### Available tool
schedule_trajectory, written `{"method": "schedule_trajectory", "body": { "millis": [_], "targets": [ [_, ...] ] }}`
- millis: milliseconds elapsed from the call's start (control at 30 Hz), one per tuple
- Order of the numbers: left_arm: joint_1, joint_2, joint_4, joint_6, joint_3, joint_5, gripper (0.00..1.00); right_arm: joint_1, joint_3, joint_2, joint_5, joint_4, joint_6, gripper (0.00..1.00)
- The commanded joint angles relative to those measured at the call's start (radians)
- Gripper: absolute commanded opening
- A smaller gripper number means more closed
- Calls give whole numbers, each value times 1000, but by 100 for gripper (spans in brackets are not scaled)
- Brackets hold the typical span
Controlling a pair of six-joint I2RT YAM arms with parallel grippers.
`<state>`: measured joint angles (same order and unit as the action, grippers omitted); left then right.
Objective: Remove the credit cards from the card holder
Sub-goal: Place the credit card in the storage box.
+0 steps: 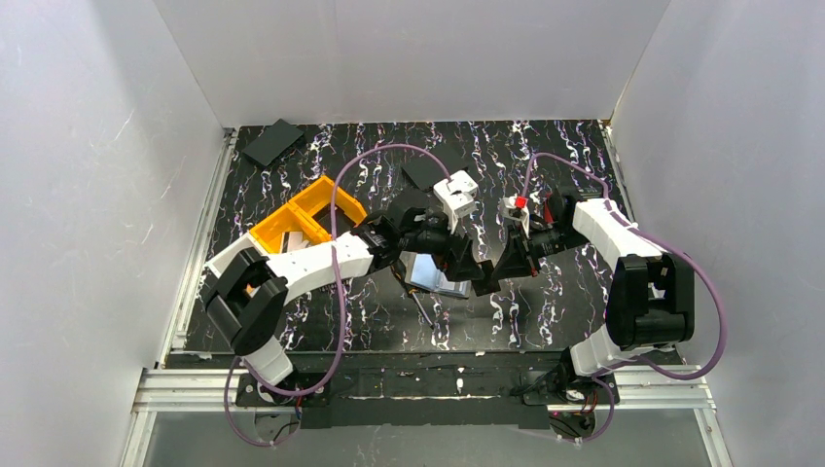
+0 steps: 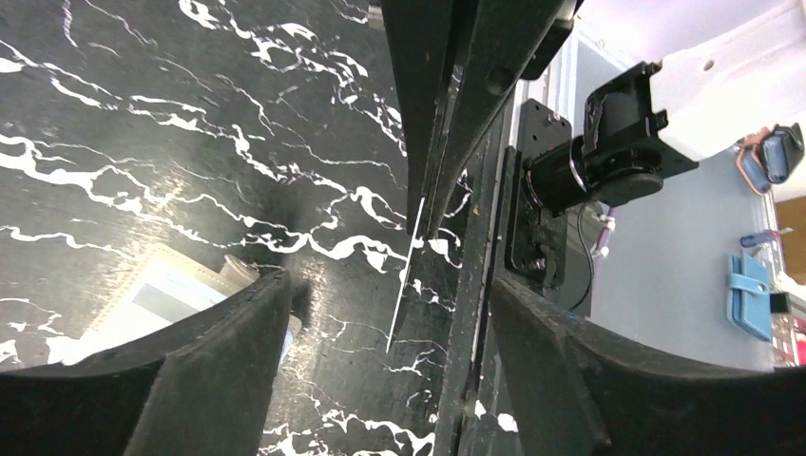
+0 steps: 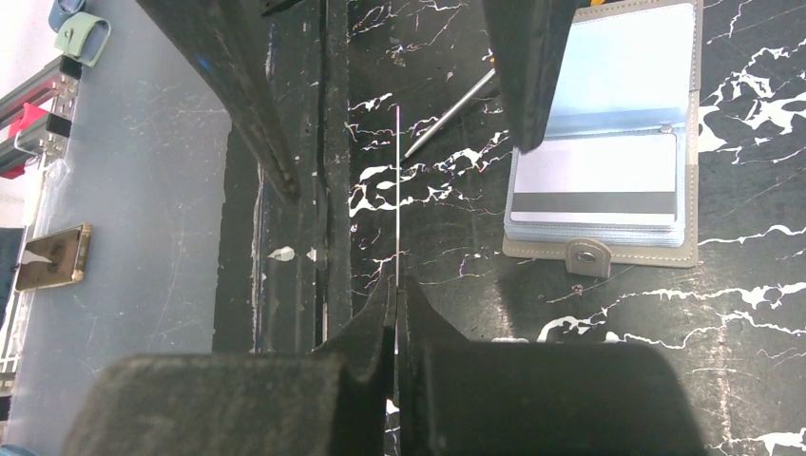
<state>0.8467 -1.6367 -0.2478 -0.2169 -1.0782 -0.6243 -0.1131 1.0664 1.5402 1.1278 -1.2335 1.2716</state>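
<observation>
Above: taupe folding card holder (image 1: 436, 275) open on the black marbled table (image 1: 545, 321) beside my left end effector (image 1: 470, 270). Left wrist: it gapes, released, around a thin pale credit card (image 2: 407, 275) (edge-on). Right wrist: my right end effector (image 3: 396, 285) clenches that card.

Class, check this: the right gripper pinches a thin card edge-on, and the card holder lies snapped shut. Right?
No: the right wrist view shows the card holder lying open, a striped card in its sleeve. The right gripper does pinch a thin card edge-on.
</observation>
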Motion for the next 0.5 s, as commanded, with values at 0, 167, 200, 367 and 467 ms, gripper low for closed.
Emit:
{"method": "schedule_trajectory", "body": {
  "millis": [0, 167, 200, 367, 467],
  "targets": [
    [4, -29, -13, -18, -57, -110, 70, -3, 38, 7, 30, -37, 38, 1],
    [4, -75, -17, -35, -78, -142, 51, -4, 41, 10, 32, -46, 46, 1],
    [3, -81, -19, -37, -79, -146, 46, -4, 42, 9, 32, -46, 46, 1],
    [4, -98, -30, -57, -79, -177, 1, -4, 43, 9, 34, -49, 48, 1],
    [3, -63, -55, -63, -29, -125, 0, -3, 46, 10, 36, -45, 35, 18]
  ]
}}
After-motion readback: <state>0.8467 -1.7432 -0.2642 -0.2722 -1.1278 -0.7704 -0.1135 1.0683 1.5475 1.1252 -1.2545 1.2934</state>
